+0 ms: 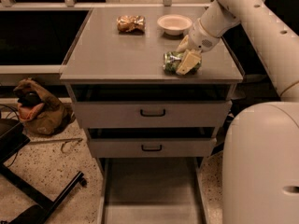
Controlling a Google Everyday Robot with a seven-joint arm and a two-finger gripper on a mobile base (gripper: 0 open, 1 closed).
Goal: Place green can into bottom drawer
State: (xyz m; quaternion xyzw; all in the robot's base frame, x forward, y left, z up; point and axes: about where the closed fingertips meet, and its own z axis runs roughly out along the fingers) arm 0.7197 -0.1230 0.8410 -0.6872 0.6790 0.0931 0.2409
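Observation:
The green can lies on its side on the grey cabinet top, near the front right edge. My gripper is down on the can's right part and covers it, with the arm reaching in from the upper right. The can rests on the top. The bottom drawer is pulled out towards me at the foot of the cabinet, a long flat grey tray with nothing in it.
A white bowl and a gold-brown foil packet sit at the back of the top. Two shallower drawers with black handles stand slightly open above. A brown bag and a black chair base are on the floor at left.

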